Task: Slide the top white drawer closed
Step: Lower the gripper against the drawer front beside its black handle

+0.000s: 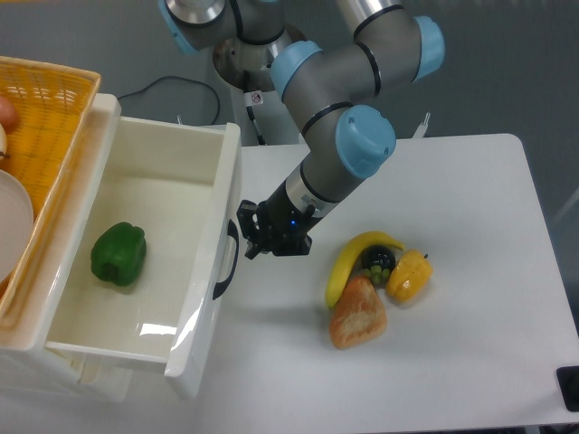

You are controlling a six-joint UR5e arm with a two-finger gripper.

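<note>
nearest the camera, at the lower left, the large glossy white plastic top drawer (204,298) stands pulled far out of its cabinet, its deep box open to view. a green bell pepper (118,254) lies on the drawer floor toward the left wall. the drawer's dark curved handle (226,259) sits on the front panel, facing right over the white table (470,362).

on the table to the right lies a small cluster: a brown bread loaf (358,313) nearest, a yellow banana (348,262) curved beside it, a yellow bell pepper (409,276) to the right, and a dark round item with green grapes (378,261) between them, all touching or nearly so.

the black two-finger gripper (251,244) hangs low just beside the handle, its tip at or very near the drawer front; contact cannot be made out. whether its jaws are spread or closed cannot be told from this angle, and nothing is seen held.

behind it the grey arm with blue joint caps (348,136) rises toward the back. at far left a yellow wicker basket (50,108) sits on the cabinet top.
</note>
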